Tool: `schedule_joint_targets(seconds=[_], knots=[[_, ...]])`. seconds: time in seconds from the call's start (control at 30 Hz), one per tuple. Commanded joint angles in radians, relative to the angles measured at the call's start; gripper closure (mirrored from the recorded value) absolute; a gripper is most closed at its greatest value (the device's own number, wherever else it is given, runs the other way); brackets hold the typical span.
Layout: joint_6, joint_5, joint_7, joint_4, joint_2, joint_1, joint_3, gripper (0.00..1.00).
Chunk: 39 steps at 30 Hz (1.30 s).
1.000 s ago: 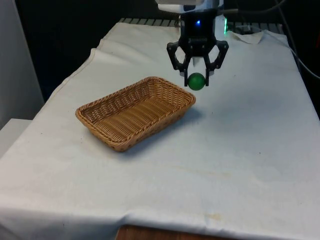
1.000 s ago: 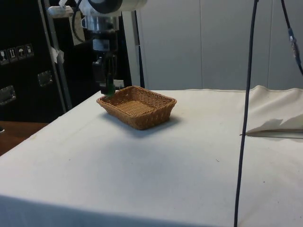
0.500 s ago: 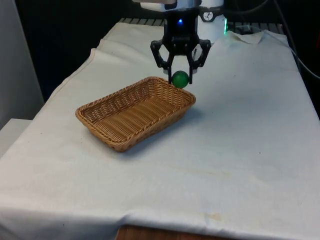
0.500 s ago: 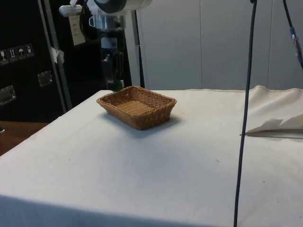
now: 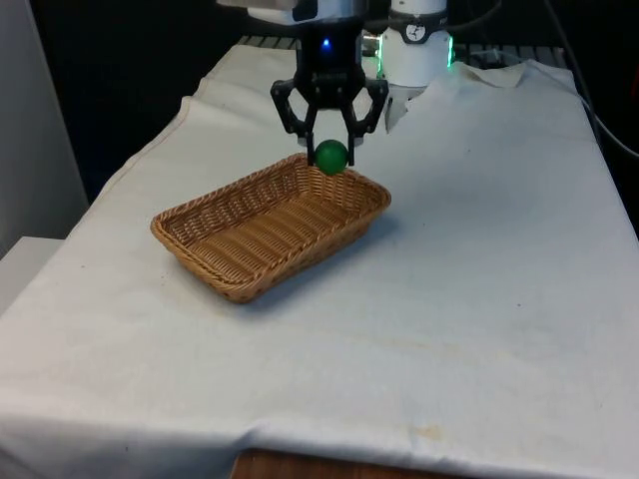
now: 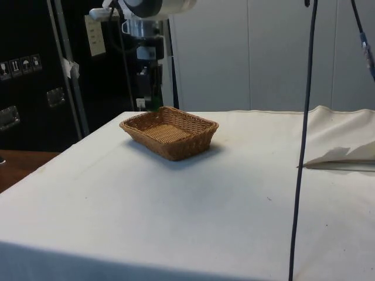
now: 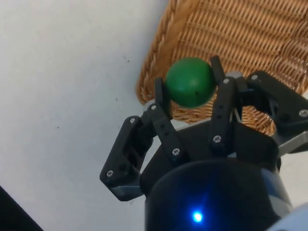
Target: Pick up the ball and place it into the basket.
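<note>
green ball [image 5: 331, 156], clamped between the closed fingers of the end effector [image 5: 330, 150], hangs above the wicker basket's inside, near its right-hand end, so most of the basket's open interior lies toward the bench's near-left corner.

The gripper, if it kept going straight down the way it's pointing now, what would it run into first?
Most likely the basket's inside bottom: the gripper, shut on the green ball, hangs pointing down over the basket's inside in the wrist view. Exact depth is hard to judge.

front and side views share basket [image 5: 270, 225]
</note>
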Motion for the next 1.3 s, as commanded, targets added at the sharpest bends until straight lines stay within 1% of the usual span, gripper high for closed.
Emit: schedule_joint_targets(seconds=[0.0, 0.17, 0.2, 0.23, 0.37, 0.5, 0.53, 0.57, 0.67, 0.77, 0.8, 0.83, 0.87, 0.97, 1.13, 1.17, 1.2, 1.27], knots=[[0.01, 0.014, -0.013, -0.006, 0.001, -0.007, 0.005, 1.0], [0.028, 0.05, -0.045, -0.024, 0.02, -0.01, -0.001, 1.0], [0.017, 0.036, -0.033, -0.021, 0.016, -0.001, -0.009, 1.0], [0.031, 0.057, -0.052, -0.026, 0.024, -0.009, -0.004, 1.0], [0.04, 0.08, -0.075, -0.032, 0.041, -0.008, -0.017, 1.0], [0.042, 0.089, -0.087, -0.035, 0.048, -0.009, -0.028, 1.0], [0.031, 0.082, -0.078, -0.03, 0.051, -0.004, -0.031, 1.0], [0.042, 0.09, -0.089, -0.036, 0.049, -0.009, -0.03, 1.0], [0.043, 0.092, -0.096, -0.042, 0.051, -0.011, -0.038, 1.0], [0.051, 0.099, -0.102, -0.05, 0.058, -0.014, -0.038, 1.0], [0.057, 0.104, -0.106, -0.056, 0.063, -0.014, -0.038, 1.0], [0.036, 0.088, -0.094, -0.049, 0.058, -0.008, -0.047, 1.0], [0.057, 0.104, -0.106, -0.056, 0.063, -0.014, -0.038, 1.0], [0.075, 0.123, -0.114, -0.069, 0.078, -0.014, -0.033, 1.0], [0.082, 0.159, -0.13, -0.071, 0.106, -0.014, -0.031, 1.0], [0.073, 0.146, -0.121, -0.07, 0.105, -0.008, -0.04, 1.0], [0.082, 0.165, -0.132, -0.071, 0.11, -0.014, -0.031, 1.0], [0.081, 0.177, -0.137, -0.07, 0.117, -0.014, -0.031, 1.0]])
